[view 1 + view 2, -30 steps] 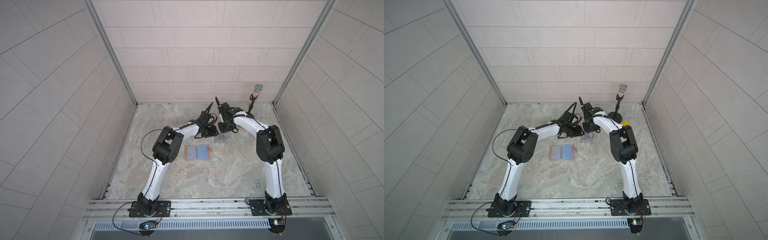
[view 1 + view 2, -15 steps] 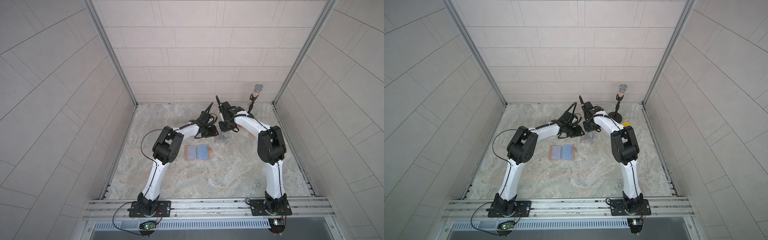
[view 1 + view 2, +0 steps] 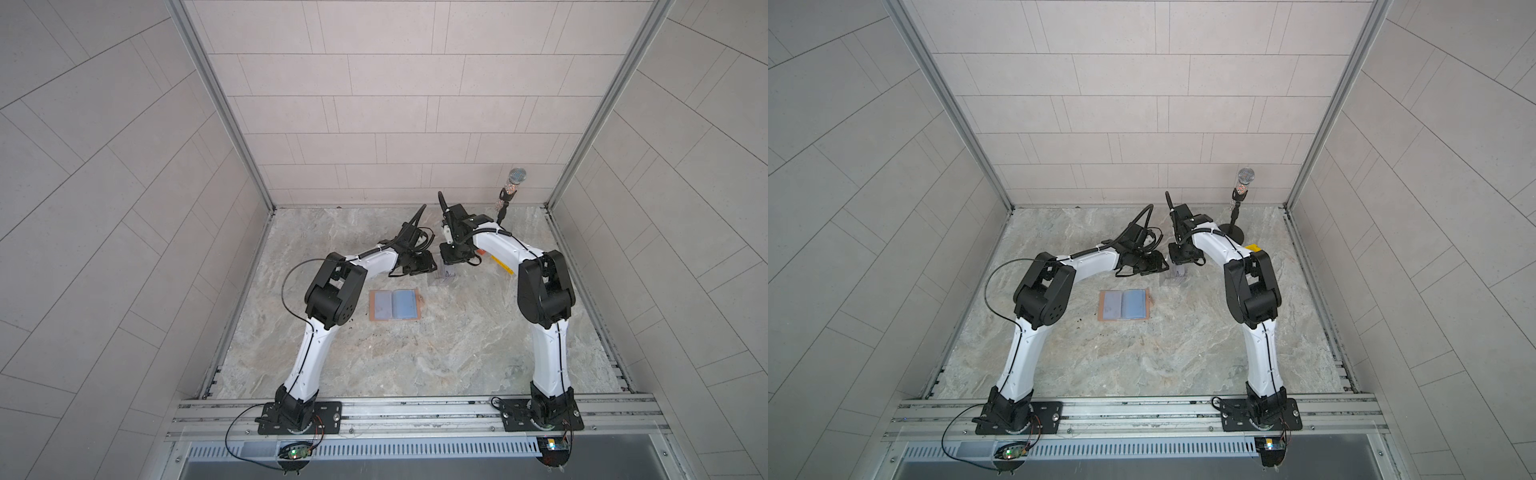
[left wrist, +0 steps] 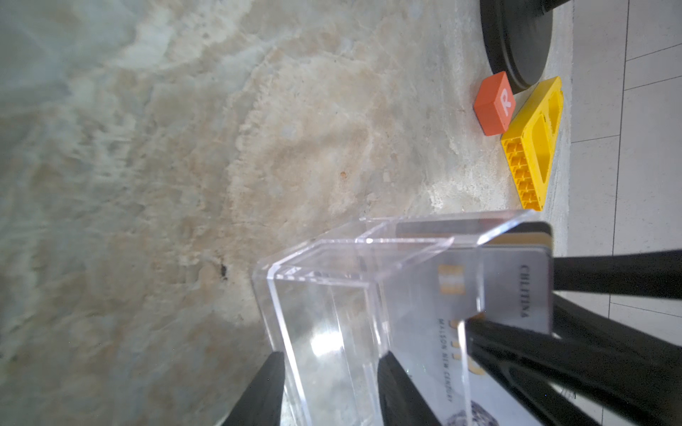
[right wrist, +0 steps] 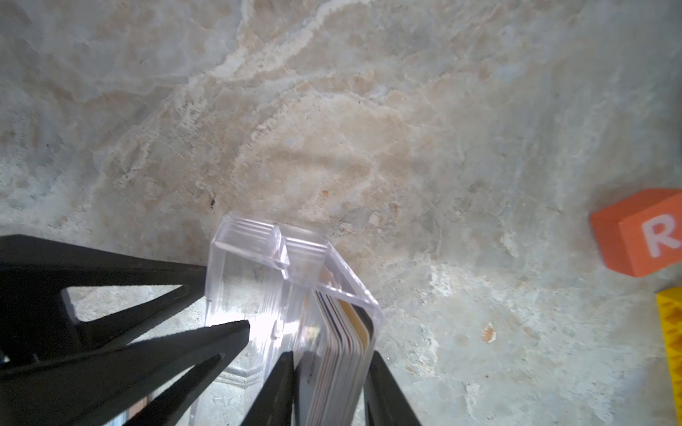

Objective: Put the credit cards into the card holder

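- Room: bare marble table (image 5: 332, 110) lies open beyond the 2 grippers. Farther off, an orange block (image 4: 492, 105), a yellow brick (image 4: 531, 147) and a black stand base (image 4: 516, 37) crowd the wall.
- Writing: 1 face of the credit cards (image 5: 343, 332) reads "CHLITINA" and "MAISON NEW CENTURY". The block shows a white "R".
- Right gripper (image 5: 331, 356): clamped on the cards, which stand in the clear box (image 4: 324, 295).
- Left gripper (image 4: 328, 356): pinching the box's front compartment.
- Card holder (image 3: 394, 304): open flat, well apart, nearer the arm bases than both grippers.
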